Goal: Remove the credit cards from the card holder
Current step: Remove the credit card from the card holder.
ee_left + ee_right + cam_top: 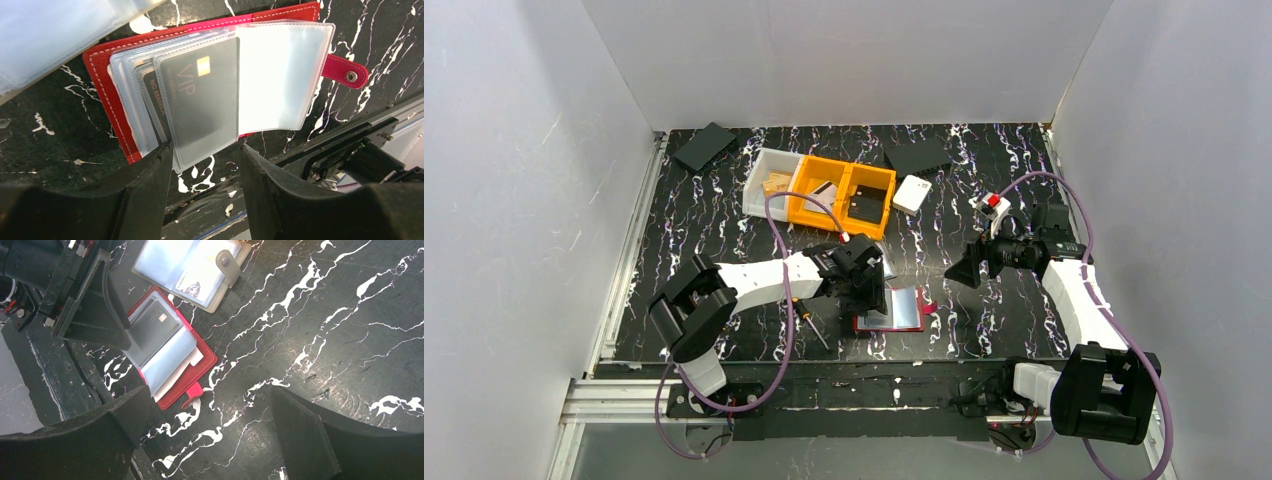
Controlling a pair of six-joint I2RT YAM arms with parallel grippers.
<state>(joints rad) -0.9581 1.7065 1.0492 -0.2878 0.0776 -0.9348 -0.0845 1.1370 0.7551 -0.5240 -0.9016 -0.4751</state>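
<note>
The red card holder [107, 95] lies open near the table's front edge, its clear sleeves fanned out. A grey credit card [200, 100] marked VIP sits in the top sleeve, and a darker card [150, 95] shows behind it. My left gripper [205, 155] is over the holder's near end, half open. That sleeve's lower end lies between its tips, against the left fingertip [162, 157] and just short of the right one. In the top view the holder [894, 312] is right of my left gripper [869, 290]. My right gripper [210, 425] hangs wide open over bare table beside the holder [200, 365].
A second, beige card holder [190, 265] lies open just beyond the red one. At the back stand orange bins [844, 195], a white bin [769, 180], a white box [912, 193] and two black flat squares [704, 145] [917, 155]. A thin tool [814, 328] lies near the front.
</note>
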